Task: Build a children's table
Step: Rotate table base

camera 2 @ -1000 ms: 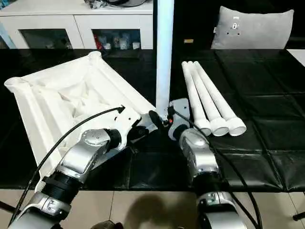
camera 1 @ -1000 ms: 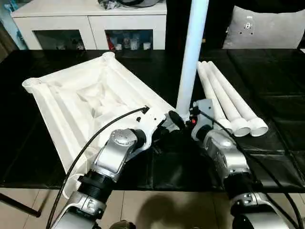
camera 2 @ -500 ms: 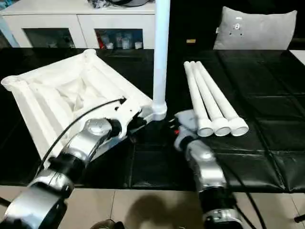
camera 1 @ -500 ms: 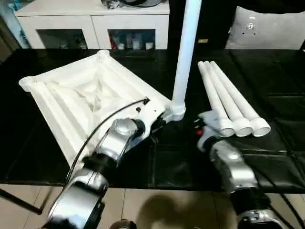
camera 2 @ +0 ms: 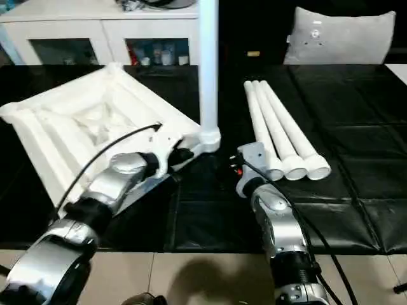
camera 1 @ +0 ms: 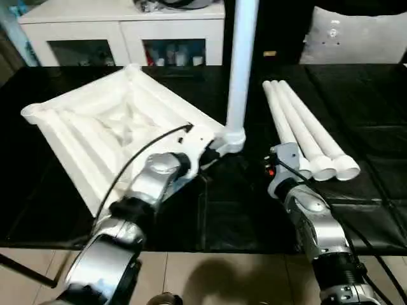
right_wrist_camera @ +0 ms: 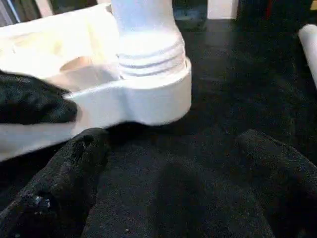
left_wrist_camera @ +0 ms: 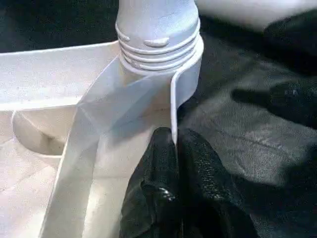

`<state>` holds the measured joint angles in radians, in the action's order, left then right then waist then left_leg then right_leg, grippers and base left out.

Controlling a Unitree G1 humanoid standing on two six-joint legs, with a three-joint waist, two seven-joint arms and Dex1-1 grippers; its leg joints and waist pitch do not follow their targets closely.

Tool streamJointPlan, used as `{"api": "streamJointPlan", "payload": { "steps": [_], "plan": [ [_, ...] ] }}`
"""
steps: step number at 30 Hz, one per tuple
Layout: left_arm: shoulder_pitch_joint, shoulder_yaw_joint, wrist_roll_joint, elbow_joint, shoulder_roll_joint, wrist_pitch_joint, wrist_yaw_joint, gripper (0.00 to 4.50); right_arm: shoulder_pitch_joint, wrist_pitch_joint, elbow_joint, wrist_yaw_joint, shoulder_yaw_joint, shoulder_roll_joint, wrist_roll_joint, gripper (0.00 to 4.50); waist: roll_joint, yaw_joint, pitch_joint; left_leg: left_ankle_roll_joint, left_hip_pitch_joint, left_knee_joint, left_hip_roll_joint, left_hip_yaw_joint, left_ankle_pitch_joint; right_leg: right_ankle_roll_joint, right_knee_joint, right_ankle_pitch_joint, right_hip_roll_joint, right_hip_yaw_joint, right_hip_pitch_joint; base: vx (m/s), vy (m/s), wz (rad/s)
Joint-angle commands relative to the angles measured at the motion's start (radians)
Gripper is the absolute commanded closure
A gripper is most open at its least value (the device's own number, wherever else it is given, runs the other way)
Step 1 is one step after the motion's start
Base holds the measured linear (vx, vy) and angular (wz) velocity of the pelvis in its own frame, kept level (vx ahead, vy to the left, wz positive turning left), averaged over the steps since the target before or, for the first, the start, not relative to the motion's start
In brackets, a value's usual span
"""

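I see the tabletop lying underside-up on the black surface, one leg upright in its near corner socket. Left end effector pinches the thin rim there; right end effector gapes empty. Light, stiff, slick plastic: best gripped at ribs.

Leg upright in tabletop corner socket.

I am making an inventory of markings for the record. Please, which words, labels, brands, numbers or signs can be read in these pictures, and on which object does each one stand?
None can be read.
grey cushion: a small dark mark, too blurred to read.
cabinet: items behind the glass doors, too small to read.
tabletop and legs: plain white.
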<state>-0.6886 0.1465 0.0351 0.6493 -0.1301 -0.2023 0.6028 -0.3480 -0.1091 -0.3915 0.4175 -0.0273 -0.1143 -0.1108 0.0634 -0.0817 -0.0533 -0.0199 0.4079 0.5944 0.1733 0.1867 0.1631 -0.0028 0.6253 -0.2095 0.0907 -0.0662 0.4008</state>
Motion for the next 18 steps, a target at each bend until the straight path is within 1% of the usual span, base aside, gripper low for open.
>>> {"api": "streamJointPlan", "payload": {
  "steps": [1, 2, 3, 4, 5, 7, 8, 9, 10, 11, 12, 13, 14, 15, 16, 17, 18],
  "plan": [
    [0.035, -0.060, -0.039, -0.115, -0.039, -0.003, 0.017, 4.23, -0.007, -0.014, 0.019, 0.008, 0.013, 0.002, -0.005, 0.00, -0.030, -0.006, 0.076, 0.114, -0.019, -0.056, 0.053, -0.023, 0.121, -0.252, -0.070, -0.039, 0.068, 0.039, -0.054, 0.000, 0.000, 0.00],
    [0.051, -0.055, -0.041, -0.139, -0.049, -0.020, 0.032, 4.23, -0.014, -0.014, 0.009, 0.007, 0.012, 0.000, -0.004, 0.00, -0.031, -0.005, 0.074, 0.113, -0.020, -0.057, 0.052, -0.021, 0.118, -0.245, -0.073, -0.056, 0.065, 0.040, -0.050, 0.000, 0.000, 0.00],
    [0.061, -0.051, -0.043, -0.153, -0.055, -0.032, 0.041, 4.23, -0.019, -0.014, 0.002, 0.006, 0.011, -0.001, -0.004, 0.00, -0.027, -0.006, 0.076, 0.109, -0.022, -0.056, 0.053, -0.022, 0.117, -0.245, -0.070, -0.060, 0.067, 0.040, -0.050, 0.000, 0.000, 0.00],
    [0.068, -0.043, -0.038, -0.156, -0.059, -0.038, 0.048, 4.23, -0.021, -0.015, -0.001, 0.007, 0.014, -0.003, -0.004, 0.00, -0.024, -0.005, 0.073, 0.104, -0.023, -0.058, 0.054, -0.022, 0.122, -0.239, -0.072, -0.074, 0.063, 0.040, -0.046, 0.000, 0.000, 0.00],
    [0.081, -0.024, -0.025, -0.160, -0.068, -0.050, 0.063, 3.92, -0.025, -0.017, -0.006, 0.010, 0.019, -0.006, -0.003, 0.00, -0.031, -0.005, 0.072, 0.098, -0.024, -0.060, 0.053, -0.021, 0.129, -0.236, -0.072, -0.085, 0.063, 0.041, -0.046, 0.000, 0.000, 0.00],
    [0.091, 0.001, -0.011, -0.159, -0.071, -0.060, 0.077, 3.88, -0.026, -0.020, -0.008, 0.012, 0.025, -0.009, 0.000, 0.00, -0.027, -0.008, 0.072, 0.090, -0.028, -0.060, 0.055, -0.020, 0.133, -0.232, -0.074, -0.094, 0.063, 0.043, -0.043, 0.000, 0.000, 0.00],
    [0.097, 0.012, -0.008, -0.162, -0.072, -0.066, 0.084, 3.80, -0.026, -0.022, -0.008, 0.012, 0.028, -0.010, 0.002, 0.00, -0.024, -0.011, 0.073, 0.078, -0.031, -0.062, 0.057, -0.021, 0.136, -0.226, -0.073, -0.080, 0.061, 0.044, -0.041, 0.000, 0.000, 0.00],
    [0.107, 0.026, -0.008, -0.178, -0.071, -0.081, 0.083, 3.80, -0.025, -0.023, -0.006, 0.014, 0.028, -0.009, 0.005, 0.00, -0.026, -0.011, 0.072, 0.075, -0.031, -0.063, 0.057, -0.020, 0.142, -0.226, -0.073, -0.074, 0.061, 0.044, -0.040, 0.000, 0.000, 0.00],
    [0.111, 0.036, -0.007, -0.178, -0.065, -0.090, 0.079, 3.53, -0.022, -0.024, -0.005, 0.015, 0.028, -0.009, 0.007, 0.00, -0.028, -0.012, 0.072, 0.070, -0.031, -0.064, 0.058, -0.020, 0.150, -0.227, -0.072, -0.069, 0.062, 0.044, -0.041, 0.000, 0.000, 0.00],
    [0.113, 0.042, -0.005, -0.177, -0.061, -0.095, 0.080, 3.53, -0.018, -0.025, -0.002, 0.014, 0.029, -0.009, 0.008, 0.00, -0.019, -0.015, 0.071, 0.064, -0.031, -0.064, 0.057, -0.021, 0.159, -0.227, -0.072, -0.075, 0.063, 0.045, -0.040, 0.000, 0.000, 0.00],
    [0.117, 0.047, 0.002, -0.179, -0.058, -0.098, 0.078, 3.46, -0.013, -0.025, 0.003, 0.014, 0.030, -0.009, 0.009, 0.00, -0.024, -0.014, 0.071, 0.057, -0.030, -0.066, 0.057, -0.021, 0.169, -0.222, -0.074, -0.080, 0.063, 0.045, -0.043, 0.000, 0.000, 0.00],
    [0.117, 0.047, 0.002, -0.179, -0.058, -0.098, 0.078, 3.44, -0.013, -0.025, 0.003, 0.014, 0.030, -0.009, 0.009, 0.00, -0.025, -0.015, 0.071, 0.054, -0.030, -0.066, 0.057, -0.021, 0.169, -0.221, -0.074, -0.080, 0.064, 0.045, -0.044, 0.000, 0.000, 0.00],
    [0.122, 0.050, 0.007, -0.187, -0.056, -0.096, 0.074, 3.44, 0.001, -0.026, 0.017, 0.016, 0.035, -0.010, 0.008, 0.00, -0.014, -0.015, 0.070, 0.046, -0.029, -0.068, 0.055, -0.023, 0.181, -0.213, -0.076, -0.088, 0.063, 0.045, -0.044, 0.000, 0.000, 0.00],
    [0.124, 0.051, 0.006, -0.190, -0.056, -0.096, 0.073, 3.29, 0.004, -0.026, 0.021, 0.017, 0.037, -0.011, 0.008, 0.00, -0.019, -0.013, 0.070, 0.043, -0.029, -0.068, 0.056, -0.022, 0.188, -0.210, -0.078, -0.090, 0.063, 0.046, -0.044, 0.000, 0.000, 0.00],
    [0.126, 0.046, 0.001, -0.201, -0.055, -0.093, 0.072, 3.16, 0.016, -0.026, 0.039, 0.042, 0.048, -0.015, 0.000, 0.00, -0.022, -0.012, 0.071, 0.038, -0.028, -0.069, 0.055, -0.023, 0.193, -0.209, -0.077, -0.090, 0.064, 0.046, -0.047, 0.000, 0.000, 0.00],
    [0.130, 0.040, -0.009, -0.216, -0.057, -0.098, 0.076, 3.08, 0.027, -0.029, 0.057, 0.065, 0.058, -0.018, -0.008, 0.00, -0.013, -0.013, 0.071, 0.038, -0.027, -0.067, 0.055, -0.024, 0.196, -0.209, -0.076, -0.084, 0.066, 0.046, -0.048, 0.000, 0.000, 0.00],
    [0.141, 0.028, -0.024, -0.257, -0.077, -0.108, 0.090, 3.07, 0.042, -0.032, 0.085, 0.123, 0.081, -0.033, -0.024, 0.00, -0.016, -0.011, 0.071, 0.041, -0.026, -0.068, 0.055, -0.023, 0.197, -0.205, -0.078, -0.077, 0.064, 0.046, -0.048, 0.000, 0.000, 0.00]
  ]
}}
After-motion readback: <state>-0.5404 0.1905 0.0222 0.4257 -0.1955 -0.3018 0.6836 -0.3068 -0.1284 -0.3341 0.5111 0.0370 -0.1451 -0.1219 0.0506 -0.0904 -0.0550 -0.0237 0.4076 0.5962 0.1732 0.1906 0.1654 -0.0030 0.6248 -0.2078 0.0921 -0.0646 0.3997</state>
